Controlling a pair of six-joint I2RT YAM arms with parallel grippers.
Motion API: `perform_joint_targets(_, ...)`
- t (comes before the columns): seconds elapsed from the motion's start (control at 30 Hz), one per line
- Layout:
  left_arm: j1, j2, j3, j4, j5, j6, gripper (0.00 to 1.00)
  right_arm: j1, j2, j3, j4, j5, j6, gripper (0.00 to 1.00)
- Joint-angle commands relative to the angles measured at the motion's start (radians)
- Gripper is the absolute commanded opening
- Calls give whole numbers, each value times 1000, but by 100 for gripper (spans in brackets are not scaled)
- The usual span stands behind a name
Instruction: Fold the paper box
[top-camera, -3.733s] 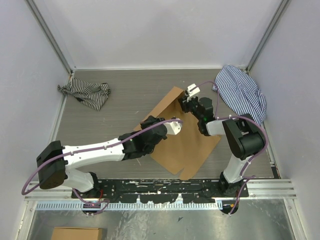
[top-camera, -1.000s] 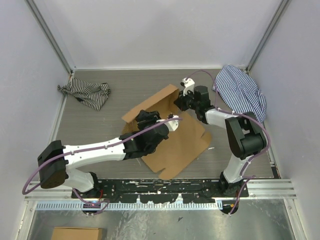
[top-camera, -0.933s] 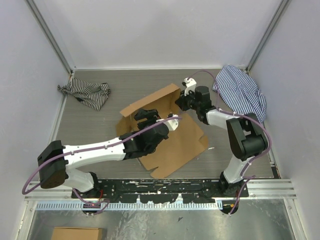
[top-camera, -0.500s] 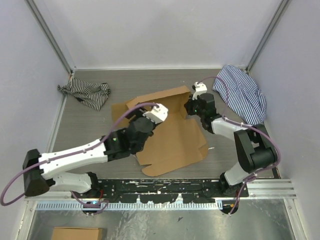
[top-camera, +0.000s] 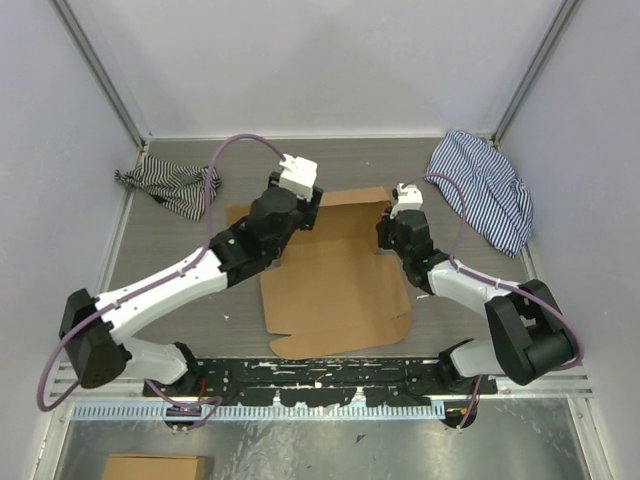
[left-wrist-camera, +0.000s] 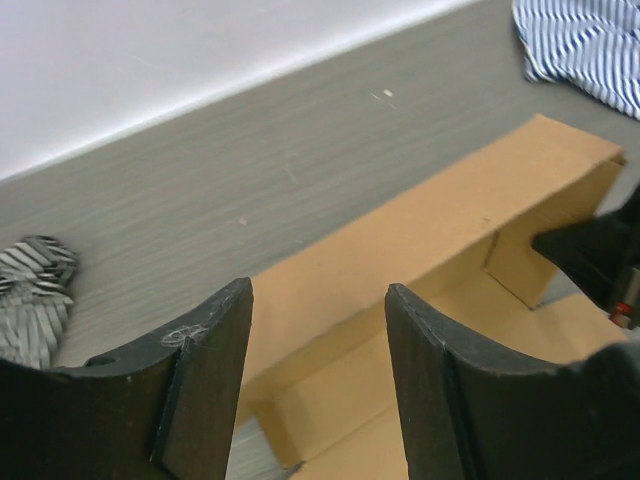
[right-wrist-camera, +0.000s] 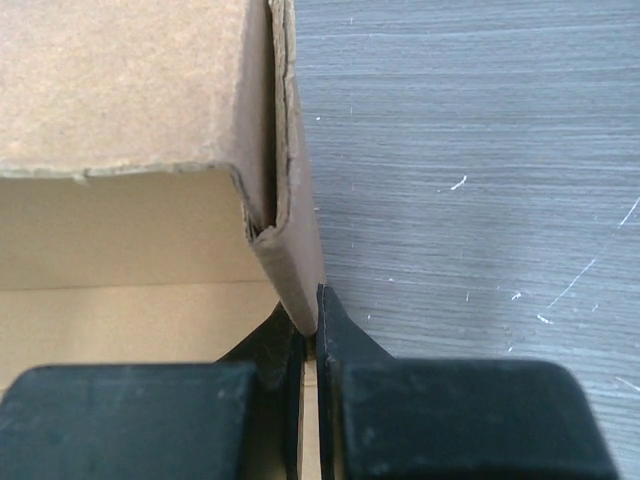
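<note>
The paper box (top-camera: 335, 285) lies in the middle of the table as a brown cardboard sheet, with its back wall (left-wrist-camera: 430, 215) standing up. My left gripper (top-camera: 305, 208) hovers open over the box's back left part. In the left wrist view the left gripper (left-wrist-camera: 318, 335) has nothing between its fingers (left-wrist-camera: 205, 385), only cardboard below. My right gripper (top-camera: 386, 232) is at the box's back right corner. In the right wrist view the right gripper (right-wrist-camera: 312, 340) is shut on the lower edge of the upright, doubled side wall (right-wrist-camera: 290, 250).
A dark striped cloth (top-camera: 170, 186) lies at the back left, and a blue striped cloth (top-camera: 485, 190) is heaped at the back right by the wall. Walls enclose the table on three sides. A small cardboard box (top-camera: 155, 467) sits below the near edge.
My left arm has swung from over the sheet's middle to its back left edge. The box has turned and lies squarer to the table. My right gripper closed on the cardboard and shifted right.
</note>
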Motion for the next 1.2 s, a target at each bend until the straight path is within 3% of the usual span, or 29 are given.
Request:
perform_joint_targets(0.0,-1,52,14,85,169,-97,62,43,-23,40,-6,146,61,1)
perform_joint_targets(0.47,-1,118,-107,175,112,-112,60,88,-12,74,-34,237,103,1)
perform_joint_targets(0.9,-1,-47,-126,298,157,-160,56,108,70,105,-31,242,92,1)
perform_joint_targets(1.17,11,128,-92,343,114,-71,57,118,92,114,-30,238,87,1)
